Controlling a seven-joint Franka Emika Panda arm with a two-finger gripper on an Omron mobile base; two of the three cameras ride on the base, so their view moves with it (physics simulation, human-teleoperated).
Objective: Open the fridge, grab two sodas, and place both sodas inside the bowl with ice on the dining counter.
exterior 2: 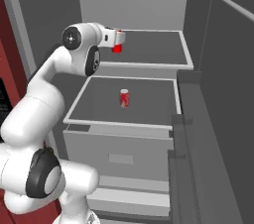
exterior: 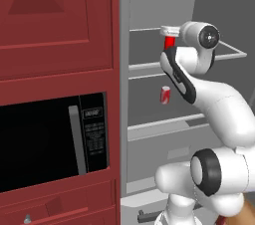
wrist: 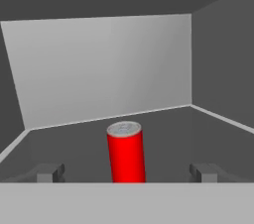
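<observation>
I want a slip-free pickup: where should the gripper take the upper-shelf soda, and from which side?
Grip the soda around its mid-body, coming straight in from the open fridge front. It stands upright, so its round sides suit a horizontal pinch. The open gripper already has a finger on either side, so closing there looks sound.

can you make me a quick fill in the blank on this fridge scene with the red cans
1. The tall light-grey fridge stands ____, its grey shelves in plain sight.
2. The number of small red cylindrical soda cans with silver tops on its shelves is ____.
3. The gripper has its jaws ____, one on each side of the upper can.
4. The lower can stands ____ on its shelf.

Missing words: open; two; open; upright
</observation>
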